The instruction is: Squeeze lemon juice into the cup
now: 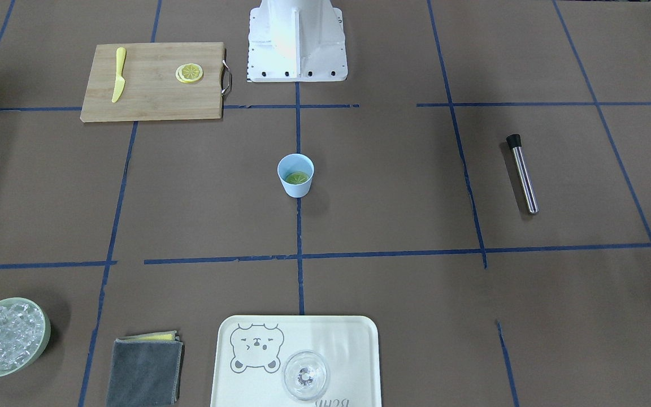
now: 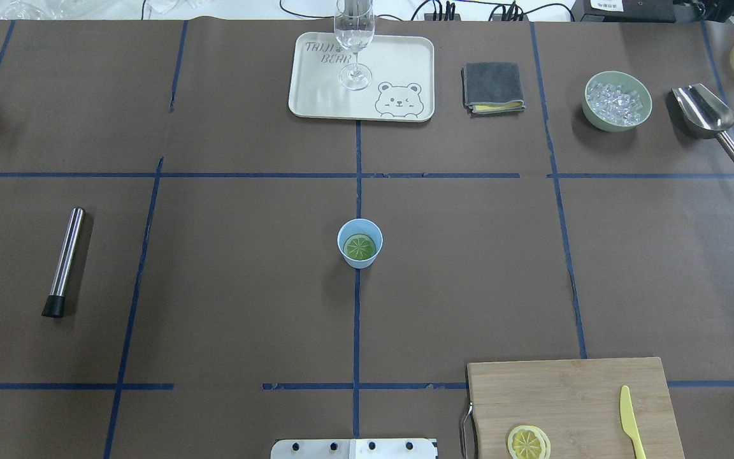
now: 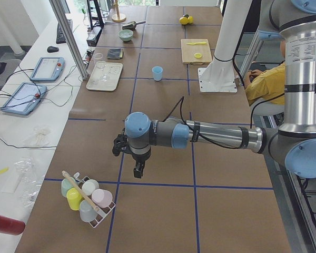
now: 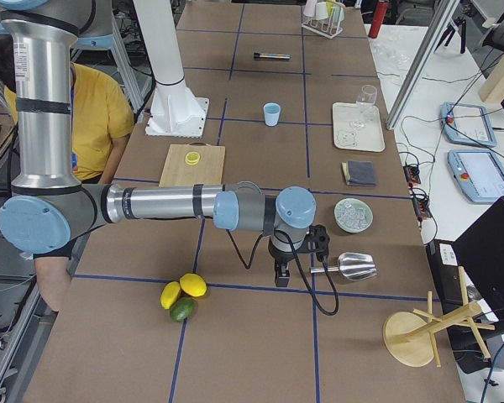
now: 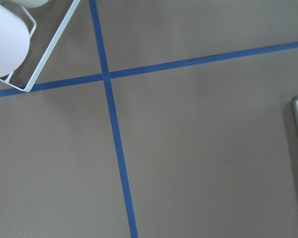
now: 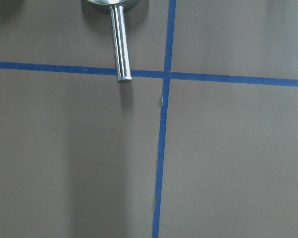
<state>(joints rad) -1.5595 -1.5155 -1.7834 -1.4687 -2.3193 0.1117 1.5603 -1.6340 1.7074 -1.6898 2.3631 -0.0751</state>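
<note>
Light-blue cup standing on the surface, greenish piece, seemingly the lemon, lying inside, left gripper and right gripper hovering well apart from it, fingers' spread impossible to tell.

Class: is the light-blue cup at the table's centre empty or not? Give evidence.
Not empty. The cup stands upright and a greenish, spoke-patterned slice lies in its bottom; whether liquid is there, cannot tell.
</note>
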